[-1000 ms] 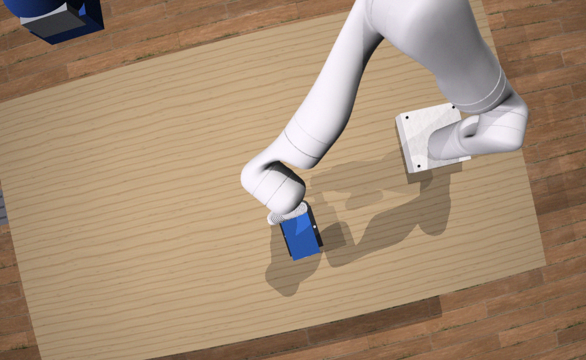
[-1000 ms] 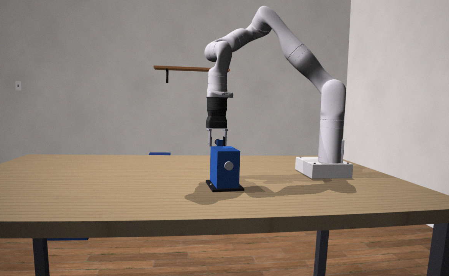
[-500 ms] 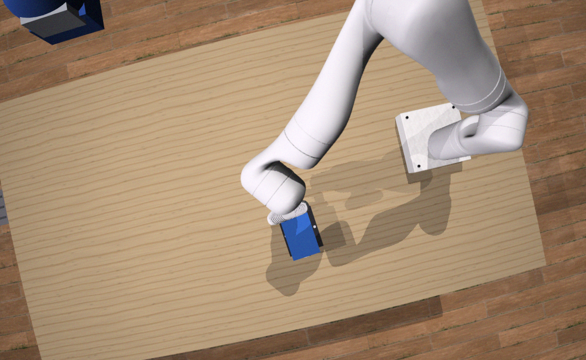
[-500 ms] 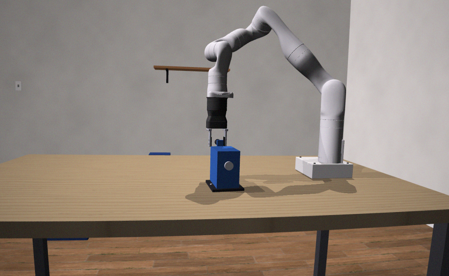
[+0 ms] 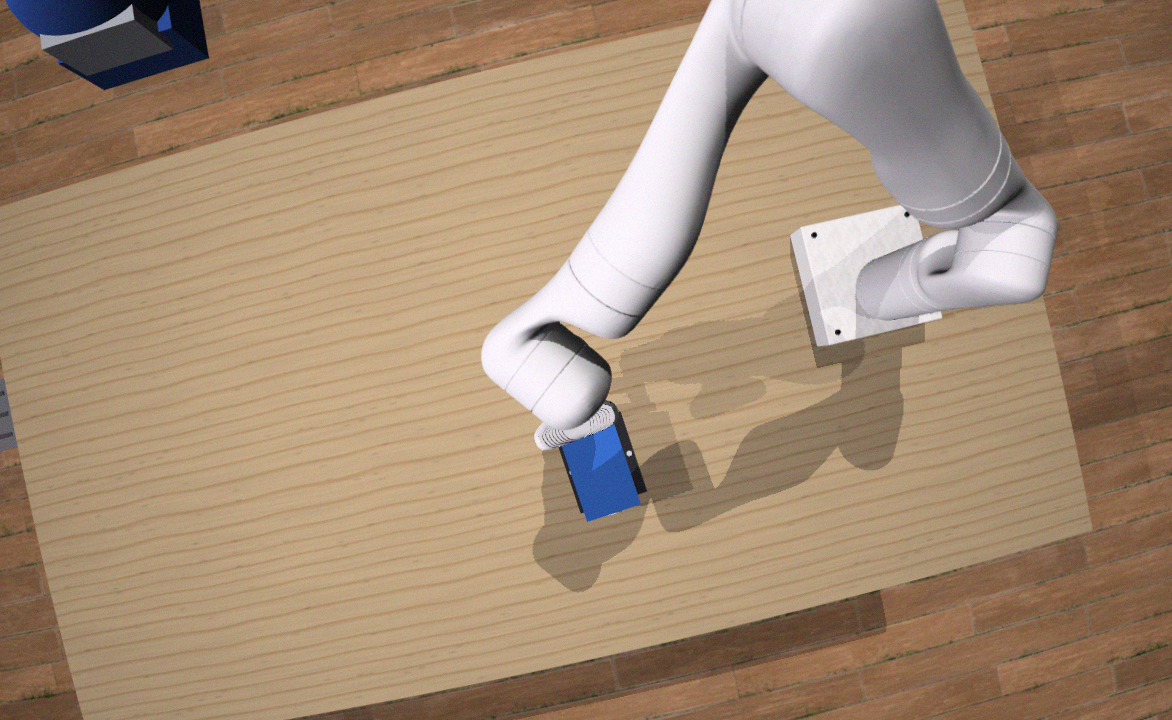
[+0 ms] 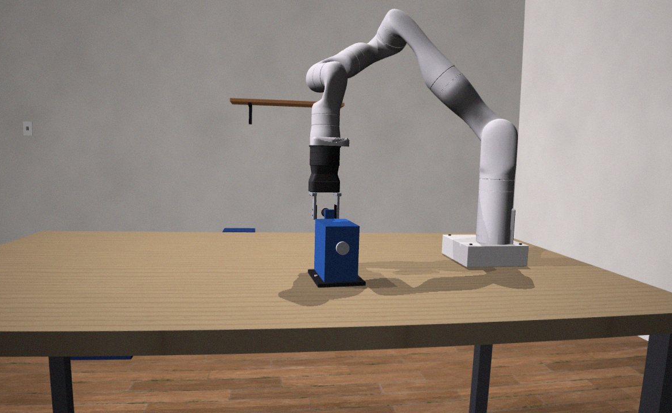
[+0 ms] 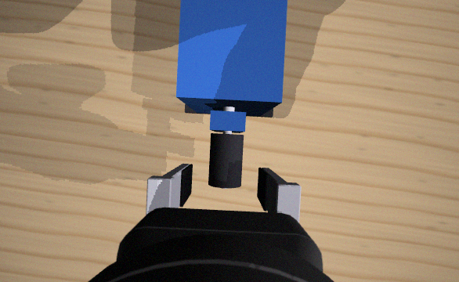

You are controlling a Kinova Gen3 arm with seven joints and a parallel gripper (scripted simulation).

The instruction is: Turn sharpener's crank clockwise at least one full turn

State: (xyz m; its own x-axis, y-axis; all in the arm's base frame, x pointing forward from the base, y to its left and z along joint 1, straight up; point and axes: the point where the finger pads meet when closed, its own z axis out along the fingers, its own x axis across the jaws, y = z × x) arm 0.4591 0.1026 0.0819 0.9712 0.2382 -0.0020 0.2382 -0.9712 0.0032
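Observation:
The sharpener (image 6: 336, 250) is a blue box on a black base near the table's middle; it also shows from above (image 5: 601, 471) and in the wrist view (image 7: 231, 55). Its crank sticks out of the far side: a short blue arm (image 7: 228, 121) with a black cylindrical handle (image 7: 225, 160). My gripper (image 7: 225, 180) points straight down and is open, its two fingers on either side of the handle's free end with gaps on both sides. In the side view the fingers (image 6: 324, 207) hang just above the sharpener's top rear edge. In the top view the wrist hides the gripper.
The arm's white base (image 6: 483, 250) is bolted to the table at the right (image 5: 850, 286). A wooden shelf (image 6: 272, 102) hangs on the back wall. A blue object (image 5: 111, 35) stands on the floor beyond the table's far left corner.

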